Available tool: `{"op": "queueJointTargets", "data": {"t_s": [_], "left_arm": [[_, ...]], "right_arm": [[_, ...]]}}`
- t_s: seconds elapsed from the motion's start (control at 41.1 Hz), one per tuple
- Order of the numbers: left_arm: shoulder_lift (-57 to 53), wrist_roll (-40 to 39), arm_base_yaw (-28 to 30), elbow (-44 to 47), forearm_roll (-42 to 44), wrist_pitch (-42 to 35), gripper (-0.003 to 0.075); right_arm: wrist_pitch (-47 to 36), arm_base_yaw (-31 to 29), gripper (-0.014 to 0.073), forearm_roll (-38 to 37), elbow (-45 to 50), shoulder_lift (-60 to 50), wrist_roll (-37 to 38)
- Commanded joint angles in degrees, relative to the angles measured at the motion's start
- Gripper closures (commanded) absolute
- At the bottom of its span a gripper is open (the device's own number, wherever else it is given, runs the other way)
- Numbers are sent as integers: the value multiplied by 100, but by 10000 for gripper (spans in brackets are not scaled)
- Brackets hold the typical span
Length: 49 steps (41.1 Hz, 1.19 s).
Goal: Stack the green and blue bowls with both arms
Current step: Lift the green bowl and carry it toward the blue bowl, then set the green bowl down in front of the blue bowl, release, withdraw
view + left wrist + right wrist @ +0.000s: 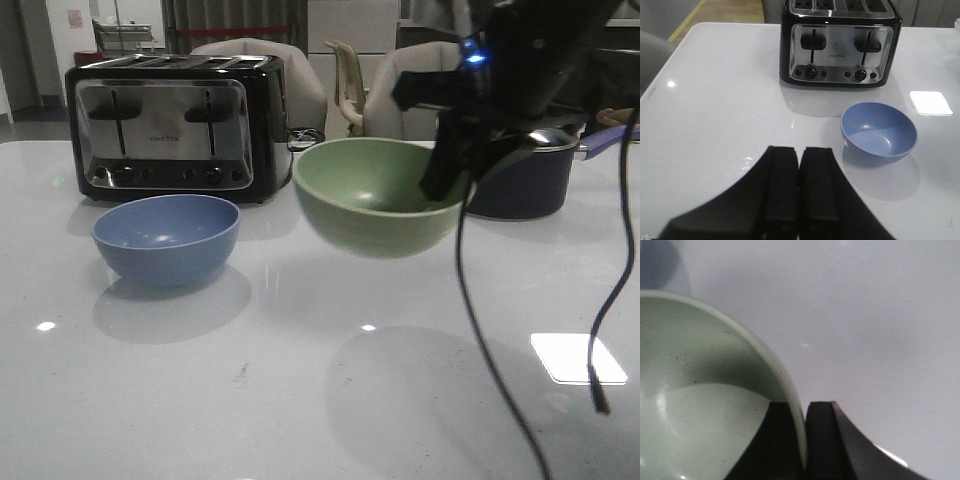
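The green bowl (375,195) hangs in the air above the white table, held upright by its right rim. My right gripper (447,172) is shut on that rim, one finger inside the bowl (700,405) and one outside, as the right wrist view shows at the gripper (805,412). The blue bowl (166,238) rests on the table to the left, in front of the toaster, and appears again (879,129) in the left wrist view. My left gripper (799,160) is shut with nothing in it, back from the blue bowl and off to its side.
A black and chrome toaster (170,122) stands behind the blue bowl. A dark navy saucepan (520,175) sits at the back right, behind my right arm. Black cables (600,330) dangle from the right arm over the table (300,400). Chairs stand beyond the far edge.
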Motion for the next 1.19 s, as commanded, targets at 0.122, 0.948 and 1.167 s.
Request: {"op": "queueJointTargets", "data": {"t_s": [0.122, 0.948, 1.167], "left_arm": [[72, -29, -38, -195, -44, -452, 618], [72, -29, -38, -195, -44, -432, 618], [72, 6, -38, -195, -44, -432, 618]], "right_arm": [[-271, 789, 548, -134, -187, 164, -59], [-460, 926, 88, -530, 107, -864, -26], [-380, 926, 88, -1246, 1199, -2276, 184]]}}
